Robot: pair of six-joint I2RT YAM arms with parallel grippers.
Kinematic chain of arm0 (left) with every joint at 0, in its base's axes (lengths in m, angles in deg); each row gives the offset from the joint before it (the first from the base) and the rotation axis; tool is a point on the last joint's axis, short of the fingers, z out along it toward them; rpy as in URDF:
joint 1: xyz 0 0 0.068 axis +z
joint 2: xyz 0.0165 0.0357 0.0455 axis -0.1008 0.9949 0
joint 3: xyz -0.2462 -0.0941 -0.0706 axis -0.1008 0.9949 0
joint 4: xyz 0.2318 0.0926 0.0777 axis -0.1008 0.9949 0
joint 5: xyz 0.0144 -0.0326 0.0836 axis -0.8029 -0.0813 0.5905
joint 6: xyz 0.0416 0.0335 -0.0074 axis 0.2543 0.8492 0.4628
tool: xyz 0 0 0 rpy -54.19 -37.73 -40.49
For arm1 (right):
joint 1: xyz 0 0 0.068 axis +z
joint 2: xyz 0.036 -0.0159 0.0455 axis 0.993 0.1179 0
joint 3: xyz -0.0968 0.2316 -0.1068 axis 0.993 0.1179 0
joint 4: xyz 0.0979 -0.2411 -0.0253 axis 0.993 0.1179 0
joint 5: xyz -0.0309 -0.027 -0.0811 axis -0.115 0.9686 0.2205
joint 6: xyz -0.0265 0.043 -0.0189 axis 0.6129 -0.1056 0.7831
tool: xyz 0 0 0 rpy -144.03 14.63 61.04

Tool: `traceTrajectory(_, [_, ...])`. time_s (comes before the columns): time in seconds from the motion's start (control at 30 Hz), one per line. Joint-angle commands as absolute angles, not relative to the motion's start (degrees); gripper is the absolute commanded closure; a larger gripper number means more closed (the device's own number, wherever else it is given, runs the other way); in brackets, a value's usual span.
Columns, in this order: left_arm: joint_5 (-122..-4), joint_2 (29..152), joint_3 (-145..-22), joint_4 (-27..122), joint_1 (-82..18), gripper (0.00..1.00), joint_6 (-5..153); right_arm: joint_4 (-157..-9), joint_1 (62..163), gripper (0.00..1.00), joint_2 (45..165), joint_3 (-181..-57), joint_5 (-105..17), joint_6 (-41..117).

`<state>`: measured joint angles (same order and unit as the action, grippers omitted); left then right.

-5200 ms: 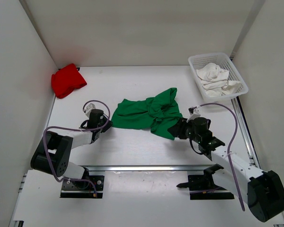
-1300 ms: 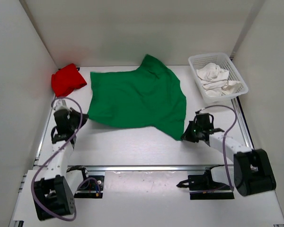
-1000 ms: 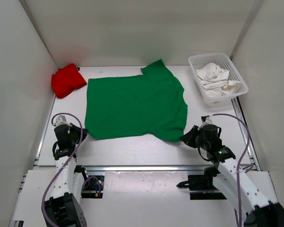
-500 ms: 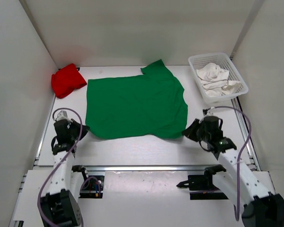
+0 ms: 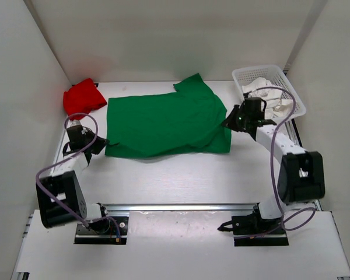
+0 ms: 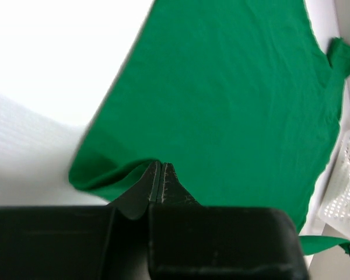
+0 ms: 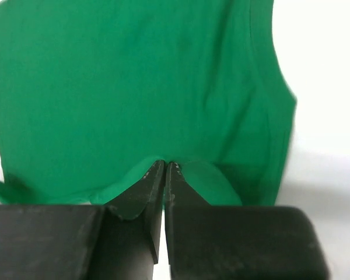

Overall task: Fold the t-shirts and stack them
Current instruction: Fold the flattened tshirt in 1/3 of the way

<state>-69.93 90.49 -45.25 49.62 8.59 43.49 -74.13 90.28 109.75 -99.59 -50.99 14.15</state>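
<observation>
Table (image 5: 175, 175): white surface, walled on three sides, carrying all items. Green t-shirt (image 5: 163, 122): largest item, lying spread across the middle of the table between the two grippers, its longer axis running left to right. One short sleeve juts from its far-right corner toward the back wall. The collar cannot be made out. The near edge is rumpled and doubled over rather than flat, more so toward the right. White mesh basket (image 5: 298, 107): stands at the far-right corner, just beside the shirt's right edge, and holds the crumpled white t-shirt (image 5: 262, 91). The right arm's cable loops over the basket. Red t-shirt (image 5: 81, 99): bunched in the far-left corner, near the green shirt's far-left corner but apart from it. Right gripper (image 5: 228, 121): positioned at the green shirt's right edge, between the shirt and the basket. Its wrist view shows the fingers pressed together with a raised fold of green cloth pinched at their tips. Left gripper (image 5: 100, 143): positioned at the shirt's near-left corner, clear of the red shirt. Its wrist view shows the fingers likewise pressed together on a curled fold of the green hem, with the cloth spreading away from the tips toward the basket. Nothing lies on top of the green shirt.
</observation>
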Motion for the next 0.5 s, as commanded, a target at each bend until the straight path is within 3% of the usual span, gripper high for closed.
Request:
traceTrajectory(0.0, [-70.13, 94.69, -50.35, 46.47, 9.42, 1.0, 42.88, -76.19, 89.21, 1.0, 115.68, -107.43, -52.15, 16.78])
traceTrajectory(0.47, [-69.95, 109.99, -58.79, 45.15, 9.59, 0.97, 41.65, -63.63, 87.8, 1.0, 143.02, -140.48, -53.47, 22.76])
